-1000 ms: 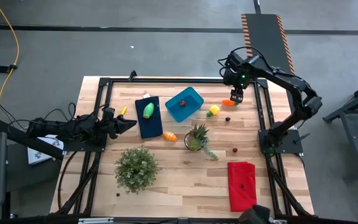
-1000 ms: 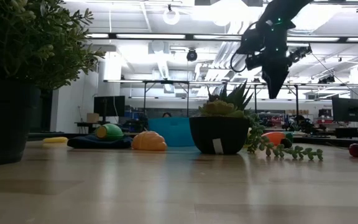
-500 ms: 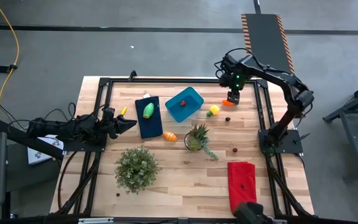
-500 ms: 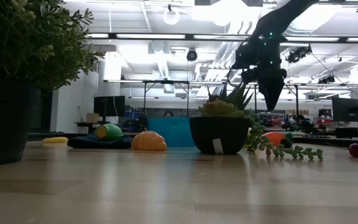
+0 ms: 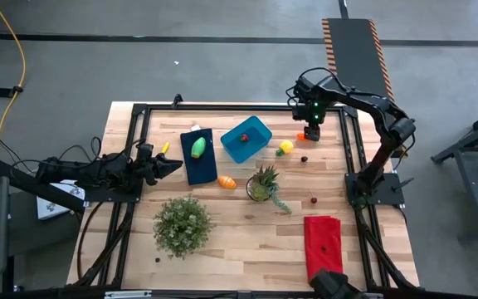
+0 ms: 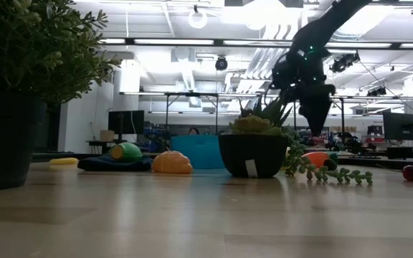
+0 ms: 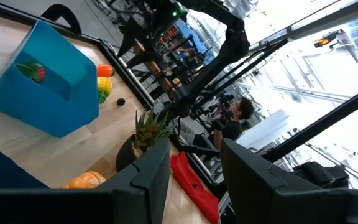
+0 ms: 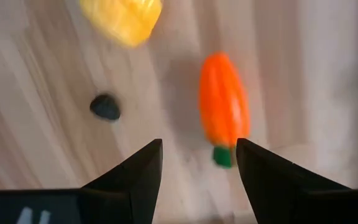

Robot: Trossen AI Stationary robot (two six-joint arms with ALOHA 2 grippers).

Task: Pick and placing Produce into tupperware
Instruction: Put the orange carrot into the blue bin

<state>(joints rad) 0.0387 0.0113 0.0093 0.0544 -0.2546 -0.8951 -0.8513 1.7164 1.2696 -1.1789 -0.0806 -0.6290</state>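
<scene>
The left gripper [image 5: 173, 165] waited raised at the table's [image 5: 247, 241] left edge, pointing toward the dark blue cloth [image 5: 198, 155]; its jaws stood apart with nothing between them. Just past it, a small yellow piece [image 5: 164, 148] lay near the cloth's corner. On the cloth rested a green oval fruit [image 5: 197, 148], its long axis running roughly along the cloth's length. Below the cloth's right corner sat an orange oval fruit [image 5: 227, 182], lying crosswise. A bushy potted plant [image 5: 182, 224] stood toward the near left.

The blue tupperware [image 5: 246, 138] sat tilted beside the cloth, holding one small red piece [image 5: 244, 137] with a green bit and otherwise showing bare floor. Below it stood a spiky plant in a dark pot [image 5: 261, 184].

Right of the tub lay the yellow lemon [image 5: 285, 147], with a small dark berry [image 5: 304, 159] near it. The orange carrot [image 8: 224, 107] lay flat on the table, still outside the tub, green tip toward the wrist camera. The right gripper [image 5: 311, 133] hung directly over it, jaws released and straddling the carrot's line without touching. A red cloth [image 5: 323, 246] lay at the near right
</scene>
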